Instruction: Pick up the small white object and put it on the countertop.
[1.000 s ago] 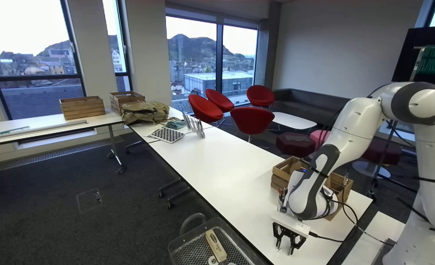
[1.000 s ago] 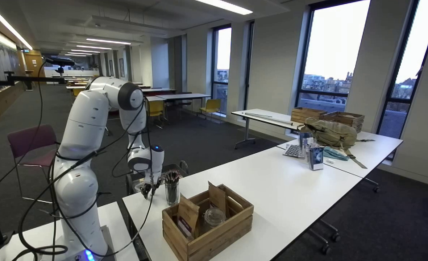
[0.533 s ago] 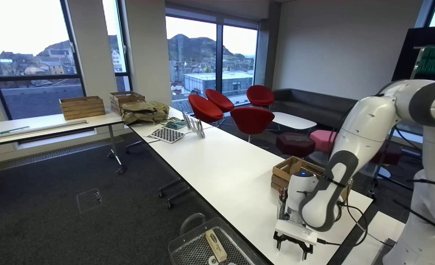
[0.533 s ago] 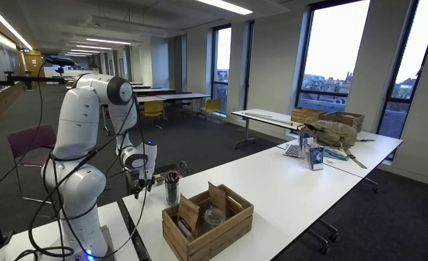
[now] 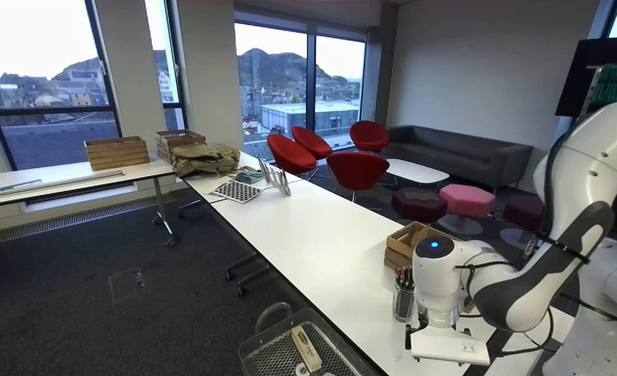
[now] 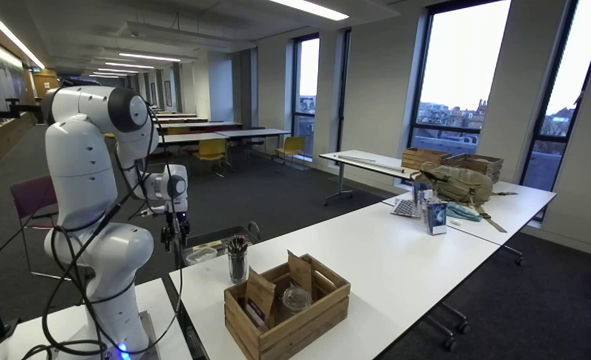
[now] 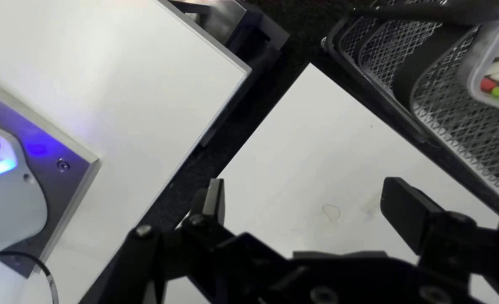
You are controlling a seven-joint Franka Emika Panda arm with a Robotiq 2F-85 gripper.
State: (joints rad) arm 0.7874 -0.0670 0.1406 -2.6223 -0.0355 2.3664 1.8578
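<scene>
The countertop (image 5: 308, 230) is the long glossy white tabletop, also seen in the wrist view as a white surface (image 7: 312, 122). On it, beneath the jaws, lies a small pale thing (image 7: 331, 212) with a thin curved outline. It looks like the small white object, but it barely stands out from the white surface. My gripper (image 7: 304, 185) is open, its fingers wide apart with nothing between them. In an exterior view the gripper (image 6: 175, 239) hangs above the countertop's near end, apart from it. The white camera housing hides most of the fingers in an exterior view.
A jar of pencils (image 5: 404, 303) stands near the gripper. Past it is a wooden crate (image 6: 305, 320) with paper bags. Along the countertop's edge sits a dark mesh tray (image 5: 274, 360), and a clear tub (image 7: 473, 76) lies inside it. A narrow gap separates the robot's table (image 7: 118, 97).
The jaws have spread wide. The gripper has risen from the countertop and drawn back toward the robot's base, and the wrist has turned.
</scene>
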